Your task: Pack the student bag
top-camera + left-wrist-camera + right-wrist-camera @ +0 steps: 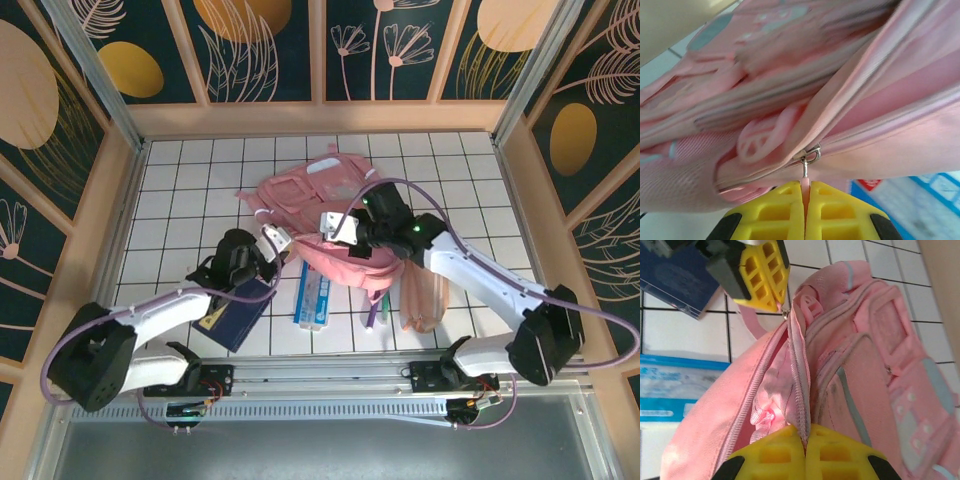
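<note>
With your left claw [805, 191] pinching the zipper pull [805, 173] and right claw [805, 434] the zipper edge [801, 385], the bag [300, 190] looks soft and floppy, so grip its stiffer seams.

Left arm [165, 305] and right arm [480, 270] were white shells with black joints. Purple cable [400, 183] looped along each. Green light [413, 229] shone on right wrist. Left gripper [805, 189] and right gripper [805, 434] had yellow ribbed fingers, black mounts.

Pink student bag [305, 190] lies mid-table, main zipper partly open.
</note>
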